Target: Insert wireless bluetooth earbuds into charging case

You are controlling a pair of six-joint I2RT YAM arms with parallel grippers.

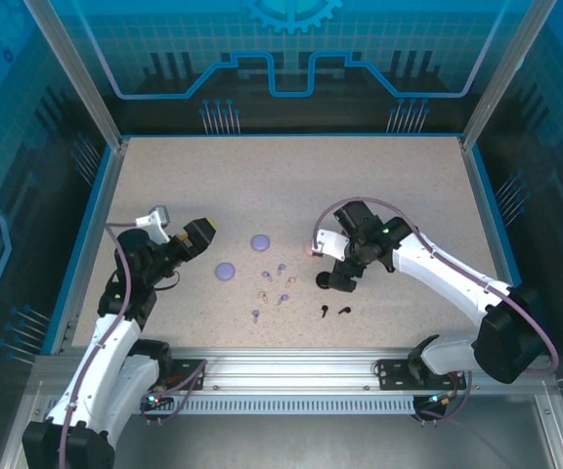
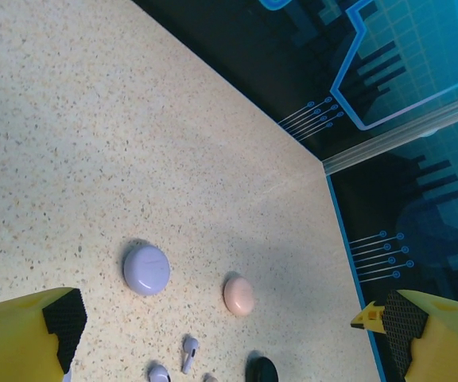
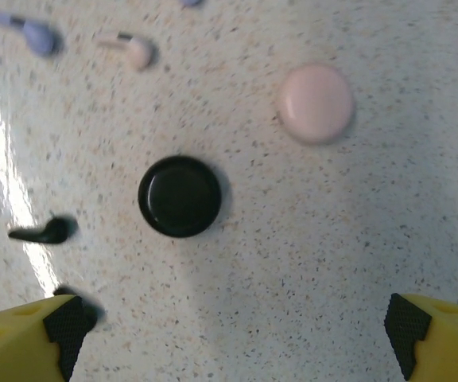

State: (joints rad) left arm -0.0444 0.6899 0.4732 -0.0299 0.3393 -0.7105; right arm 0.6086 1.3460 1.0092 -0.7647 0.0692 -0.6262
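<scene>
Three kinds of round charging case lie shut on the speckled table: two lavender cases (image 1: 260, 241) (image 1: 225, 271), a pink case (image 1: 310, 250) and a black case (image 1: 323, 280). Small stemmed earbuds are scattered between them: lavender earbuds (image 1: 281, 269), pink earbuds (image 1: 265, 278) and two black earbuds (image 1: 326, 312). My left gripper (image 1: 198, 234) hovers open, left of the lavender cases. In its wrist view one lavender case (image 2: 146, 269), the pink case (image 2: 238, 295) and a lavender earbud (image 2: 189, 352) lie ahead. My right gripper (image 1: 342, 281) hangs open just above and beside the black case (image 3: 180, 196), with the black earbuds on its near side.
A blue raised border (image 1: 86, 244) and metal posts frame the table. The pink case (image 3: 316, 103) lies beyond the black one in the right wrist view. Bare tabletop stretches across the far half (image 1: 291, 176).
</scene>
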